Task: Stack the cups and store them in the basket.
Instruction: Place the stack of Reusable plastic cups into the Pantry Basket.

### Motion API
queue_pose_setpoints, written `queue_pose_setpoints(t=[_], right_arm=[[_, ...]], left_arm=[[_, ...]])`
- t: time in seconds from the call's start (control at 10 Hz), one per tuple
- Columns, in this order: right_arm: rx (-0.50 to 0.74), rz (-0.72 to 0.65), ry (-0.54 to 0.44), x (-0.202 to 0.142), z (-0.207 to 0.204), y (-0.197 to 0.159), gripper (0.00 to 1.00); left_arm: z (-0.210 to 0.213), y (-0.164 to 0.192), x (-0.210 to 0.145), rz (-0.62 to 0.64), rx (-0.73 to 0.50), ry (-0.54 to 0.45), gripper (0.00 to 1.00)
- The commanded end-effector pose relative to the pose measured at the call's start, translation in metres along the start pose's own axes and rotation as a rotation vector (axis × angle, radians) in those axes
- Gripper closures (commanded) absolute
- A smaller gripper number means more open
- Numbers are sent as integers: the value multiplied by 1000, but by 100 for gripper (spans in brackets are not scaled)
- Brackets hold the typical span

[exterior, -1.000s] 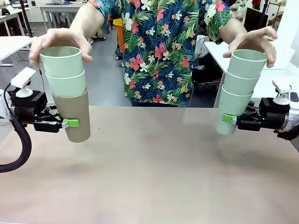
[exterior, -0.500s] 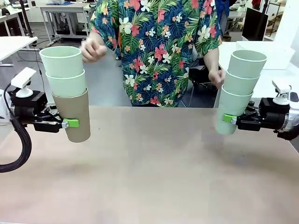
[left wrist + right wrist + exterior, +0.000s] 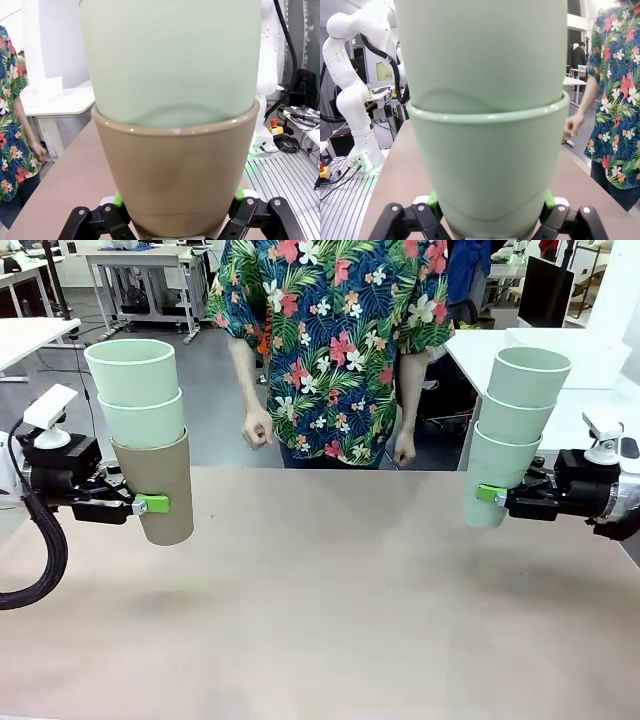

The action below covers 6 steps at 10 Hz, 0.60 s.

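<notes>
Well, upper left of the front view: left gripper (image 3: 155, 504) is clamped on the tan cup (image 3: 162, 480), low on its wall, with a green pad showing on the near side. Two mint cups (image 3: 138, 390) sit nested in it, a 3-high stack held clear above the table (image 3: 320, 620). Mouths face up, long axis is near vertical, and the top leans a bit toward pic left. In the left wrist view, green pads press both sides of the tan wall near its base.

Top centre: person in floral shirt (image 3: 340, 330) stands at the far edge, arms down. Both hands (image 3: 258, 428) are loosely curled, well apart from either stack.

Right side: right gripper (image 3: 490, 494) is closed on the bottom mint cup (image 3: 495, 470) of the right stack (image 3: 515, 415), three mint cups nested and also off the table. Mouths face up, axis is near vertical, and the top tips slightly toward pic right. In the right wrist view, green pads squeeze the lowest cup's wall just above its base.
</notes>
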State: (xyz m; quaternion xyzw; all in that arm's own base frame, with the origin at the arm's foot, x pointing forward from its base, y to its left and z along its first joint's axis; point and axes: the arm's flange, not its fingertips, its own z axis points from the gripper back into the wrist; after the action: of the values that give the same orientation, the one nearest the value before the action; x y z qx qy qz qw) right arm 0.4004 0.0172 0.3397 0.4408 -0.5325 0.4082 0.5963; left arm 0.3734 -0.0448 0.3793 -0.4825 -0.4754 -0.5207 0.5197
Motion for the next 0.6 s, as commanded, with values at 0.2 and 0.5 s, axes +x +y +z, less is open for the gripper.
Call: queue_pose_setpoints(t=[0.2,0.5], right_arm=[[5,17,-13,3,0,1,16],[5,17,-13,3,0,1,16]], left_arm=[[-1,0,3,-3,-2,-9,15],[-1,0,3,-3,-2,-9,15]])
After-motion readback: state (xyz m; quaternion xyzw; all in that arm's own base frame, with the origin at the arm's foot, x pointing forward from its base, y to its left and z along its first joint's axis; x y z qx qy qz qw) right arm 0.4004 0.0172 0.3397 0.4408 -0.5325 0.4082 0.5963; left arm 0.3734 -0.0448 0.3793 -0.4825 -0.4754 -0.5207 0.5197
